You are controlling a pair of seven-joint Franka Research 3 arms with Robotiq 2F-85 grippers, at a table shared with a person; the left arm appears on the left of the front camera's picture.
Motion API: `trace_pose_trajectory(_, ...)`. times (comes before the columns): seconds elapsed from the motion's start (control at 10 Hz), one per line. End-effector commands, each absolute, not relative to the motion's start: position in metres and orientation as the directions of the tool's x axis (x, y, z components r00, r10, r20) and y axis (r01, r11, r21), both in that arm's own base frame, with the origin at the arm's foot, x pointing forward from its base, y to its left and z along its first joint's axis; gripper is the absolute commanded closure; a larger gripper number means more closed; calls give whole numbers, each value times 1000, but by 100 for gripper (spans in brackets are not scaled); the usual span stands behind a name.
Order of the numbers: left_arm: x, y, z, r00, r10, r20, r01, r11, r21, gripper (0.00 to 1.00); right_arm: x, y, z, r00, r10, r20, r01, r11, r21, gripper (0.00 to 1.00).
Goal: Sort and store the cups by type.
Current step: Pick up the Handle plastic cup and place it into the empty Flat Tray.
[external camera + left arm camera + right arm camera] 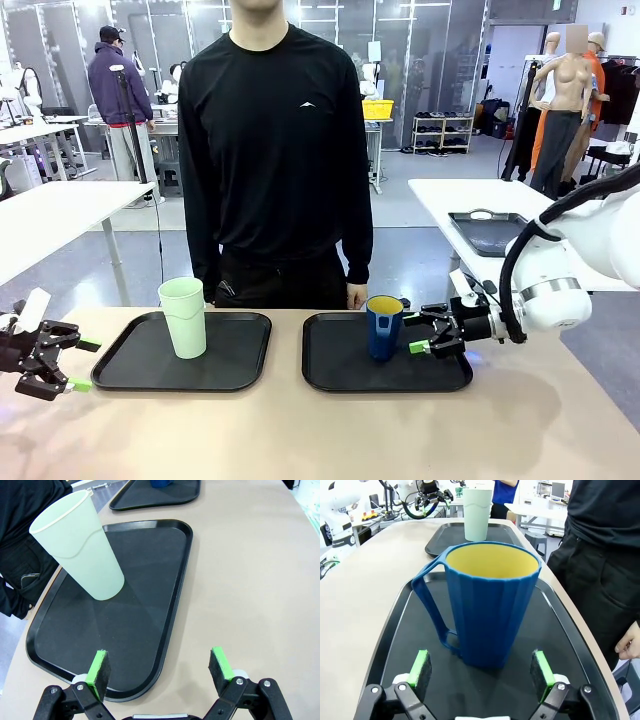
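Your right gripper (481, 669) is spread wide, with the blue cup (490, 605) upright just beyond its pads, untouched, on the right tray (330, 375). Your left gripper (159, 667) gapes at the table's near left edge, well short of the mint tumbler (80, 547) on the left tray (165, 580). Count: two cups, two trays, one cup per tray.

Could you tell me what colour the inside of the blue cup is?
Yellow; the cup shows it best in the right wrist view.
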State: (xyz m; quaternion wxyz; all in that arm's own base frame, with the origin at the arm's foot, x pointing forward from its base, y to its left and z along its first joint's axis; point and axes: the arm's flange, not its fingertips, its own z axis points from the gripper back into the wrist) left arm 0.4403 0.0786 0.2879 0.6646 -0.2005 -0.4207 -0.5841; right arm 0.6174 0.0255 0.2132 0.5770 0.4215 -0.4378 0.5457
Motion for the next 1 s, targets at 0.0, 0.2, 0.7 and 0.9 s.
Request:
trace_pose_trajectory(0.0, 441, 77, 289, -46, -616, 786, 945, 227, 234, 0, 619, 32, 212, 17, 260, 966, -999, 39, 7, 0)
trace_pose_trajectory(0.2, 441, 77, 289, -46, -616, 786, 945, 227, 234, 0, 619, 32, 212, 17, 260, 966, -999, 39, 7, 0)
trace_pose_trajectory(0.7, 441, 77, 289, -46, -616, 786, 945, 227, 234, 0, 619, 32, 212, 17, 260, 966, -999, 39, 7, 0)
trace_pose_trajectory(0.9, 441, 77, 289, -46, -616, 786, 945, 227, 234, 0, 619, 32, 212, 17, 260, 966, -999, 39, 7, 0)
